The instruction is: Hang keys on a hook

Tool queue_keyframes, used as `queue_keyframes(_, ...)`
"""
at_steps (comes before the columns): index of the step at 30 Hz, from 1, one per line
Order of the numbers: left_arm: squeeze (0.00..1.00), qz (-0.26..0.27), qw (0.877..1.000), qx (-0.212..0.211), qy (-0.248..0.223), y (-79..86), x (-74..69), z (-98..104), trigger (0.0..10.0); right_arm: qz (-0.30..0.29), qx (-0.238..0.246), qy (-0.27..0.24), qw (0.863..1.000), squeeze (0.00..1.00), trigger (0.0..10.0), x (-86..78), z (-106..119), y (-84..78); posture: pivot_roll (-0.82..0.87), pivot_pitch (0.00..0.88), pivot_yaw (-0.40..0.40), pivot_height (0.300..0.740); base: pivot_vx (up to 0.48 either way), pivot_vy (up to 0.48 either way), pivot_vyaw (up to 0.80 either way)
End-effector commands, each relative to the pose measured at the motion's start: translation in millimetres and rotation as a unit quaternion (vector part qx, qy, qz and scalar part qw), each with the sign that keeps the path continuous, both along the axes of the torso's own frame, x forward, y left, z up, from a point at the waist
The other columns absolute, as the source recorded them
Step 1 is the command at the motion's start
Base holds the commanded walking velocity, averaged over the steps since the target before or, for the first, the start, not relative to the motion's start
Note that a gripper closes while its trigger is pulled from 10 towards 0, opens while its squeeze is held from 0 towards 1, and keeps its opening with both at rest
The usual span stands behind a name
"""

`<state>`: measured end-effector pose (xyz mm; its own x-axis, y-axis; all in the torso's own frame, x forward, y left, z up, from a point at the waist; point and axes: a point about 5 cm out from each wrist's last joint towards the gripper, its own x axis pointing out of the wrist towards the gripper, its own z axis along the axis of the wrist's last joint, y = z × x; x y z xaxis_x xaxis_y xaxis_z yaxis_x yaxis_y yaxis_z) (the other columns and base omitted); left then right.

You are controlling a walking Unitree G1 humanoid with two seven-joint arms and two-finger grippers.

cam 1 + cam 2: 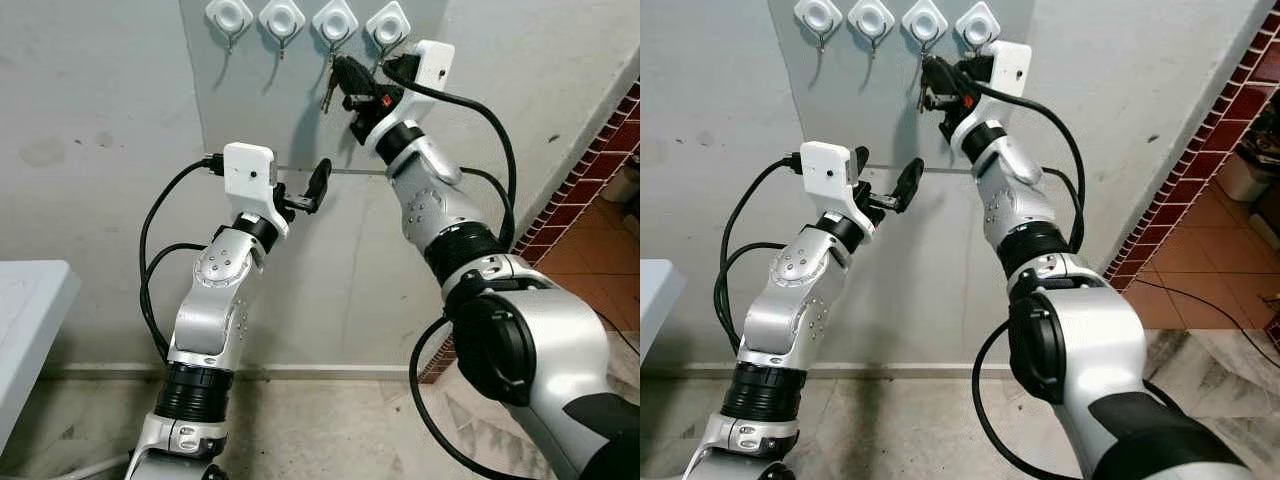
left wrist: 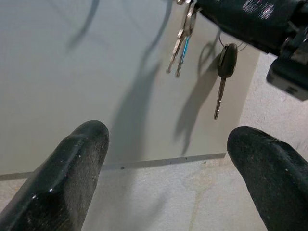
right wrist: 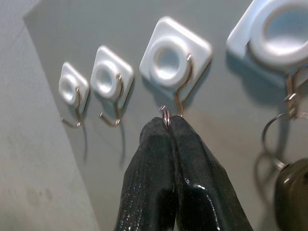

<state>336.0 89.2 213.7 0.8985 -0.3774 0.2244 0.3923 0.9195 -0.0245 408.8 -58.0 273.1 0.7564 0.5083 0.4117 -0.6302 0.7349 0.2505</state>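
Four white hooks sit in a row on a grey wall panel (image 1: 250,110). My right gripper (image 3: 166,126) is raised to the third hook from the left (image 3: 175,60). It is shut on a key ring (image 3: 165,114) whose ring touches the tip of that hook's metal prong. The silver keys (image 2: 182,45) dangle below the fingers. A dark-headed key (image 2: 225,72) hangs by a ring under the fourth hook (image 3: 281,33). My left gripper (image 1: 305,192) is held open lower down on the panel, with nothing between its fingers (image 2: 82,159).
A white table edge (image 1: 30,310) juts in at the far left. A red brick wall (image 1: 590,170) and a tiled floor lie to the right. Black cables loop beside both arms.
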Motion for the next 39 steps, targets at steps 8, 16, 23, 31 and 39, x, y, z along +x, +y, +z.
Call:
queue_keyframes(8,0.00,-0.004,1.000,-0.004,-0.012,-2.3,-2.7,7,10.0,0.009,0.002,-0.010,1.000,0.00,10.0,0.1,8,0.4,0.04,0.023,-0.079,0.740,0.000,0.000,0.00)
queue_keyframes(16,0.00,-0.002,1.000,-0.005,-0.013,-2.2,-2.5,8,10.0,0.013,0.021,-0.014,1.000,0.00,10.0,0.1,11,-0.9,0.04,0.030,-0.081,0.740,0.000,0.000,0.00)
queue_keyframes(23,0.00,-0.001,1.000,-0.005,-0.013,-1.0,-2.3,8,10.0,0.024,0.025,-0.019,0.999,0.00,10.0,-0.6,13,0.2,0.04,0.033,-0.082,0.740,0.000,0.000,0.00)
queue_keyframes(31,0.00,0.000,1.000,-0.005,-0.013,-0.9,-2.3,8,10.0,0.034,0.027,-0.027,0.999,0.00,10.0,-1.9,15,2.5,0.04,0.038,-0.083,0.740,0.000,0.000,0.00)
queue_keyframes(39,0.00,0.001,1.000,-0.006,-0.013,-0.7,-1.9,9,10.0,0.020,0.044,-0.016,0.999,0.00,10.0,0.2,16,-0.9,0.05,0.041,-0.085,0.740,0.000,0.000,0.00)
